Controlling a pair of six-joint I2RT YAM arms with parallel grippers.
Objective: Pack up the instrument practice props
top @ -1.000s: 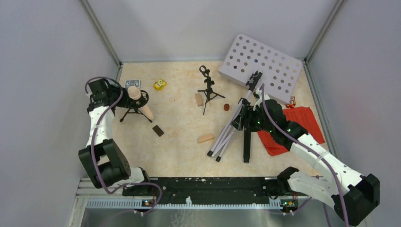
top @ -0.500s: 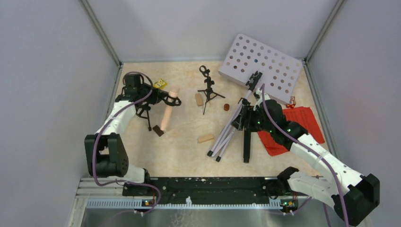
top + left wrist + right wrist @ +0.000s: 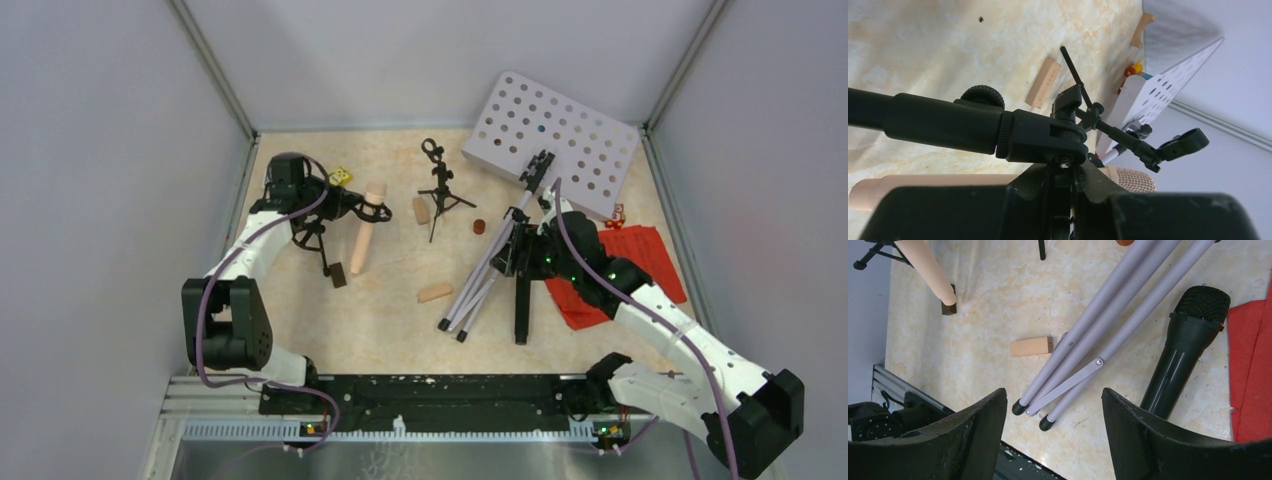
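My left gripper (image 3: 312, 207) is shut on a small black tripod (image 3: 322, 238) that carries the beige microphone (image 3: 362, 236), which is tilted with its tail near the table. In the left wrist view the jaws (image 3: 1068, 200) clamp the tripod's hub (image 3: 1048, 135), and the microphone (image 3: 948, 182) lies behind it. A second small black tripod (image 3: 437, 190) stands at mid-back. My right gripper (image 3: 512, 250) is open and hovers over the silver tripod legs (image 3: 1108, 305) of the white perforated desk (image 3: 555, 140). The black microphone (image 3: 1183, 350) lies beside the legs. The red pages (image 3: 625, 268) lie at the right.
Tan wooden blocks (image 3: 421, 210) (image 3: 435, 292), a dark block (image 3: 338, 275) and a small brown disc (image 3: 479, 226) lie on the table. A yellow toy car (image 3: 341, 176) sits at the back left. Grey walls enclose the table on three sides.
My left arm has swung from the far left toward the centre, carrying the small tripod with the beige microphone, which now hangs less steeply. The right arm has not moved.
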